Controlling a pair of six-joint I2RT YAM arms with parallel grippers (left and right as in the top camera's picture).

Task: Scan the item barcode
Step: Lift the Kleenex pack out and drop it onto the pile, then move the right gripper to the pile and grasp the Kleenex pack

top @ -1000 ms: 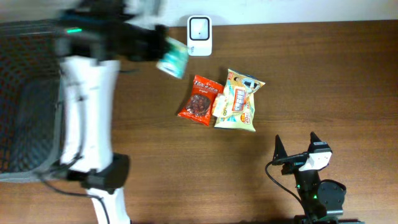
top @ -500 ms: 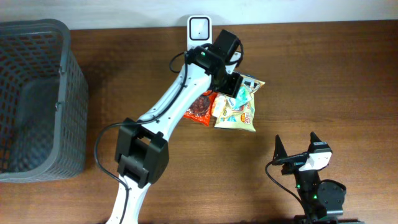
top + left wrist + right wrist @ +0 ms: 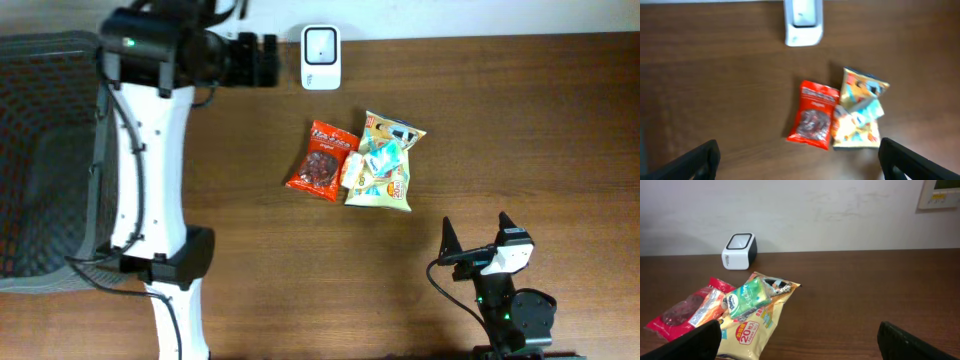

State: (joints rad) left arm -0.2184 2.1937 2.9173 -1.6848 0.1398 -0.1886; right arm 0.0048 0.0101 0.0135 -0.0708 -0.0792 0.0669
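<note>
Brown wooden surface, pale wall along its far edge.

Overhead: white scanner (image 3: 320,58) stands at the far edge. My left fingers (image 3: 268,55) hover just left of it, holding nothing. Grey basket (image 3: 40,160) sits at the far left. Mid-surface lies a red packet (image 3: 322,161). Touching its right side is a yellow bag (image 3: 388,190), with the green packet (image 3: 380,157) lying on top. My right fingers (image 3: 450,240) are near the front edge, well apart from the pile, spread and empty.

Left wrist: both left fingers show at the bottom corners, spread wide with nothing between them. Scanner at top, packets below it, slightly blurred.

Right wrist: right fingers spread at the bottom corners. Green packet rests on the yellow bag, and the scanner stands behind, by the wall.
</note>
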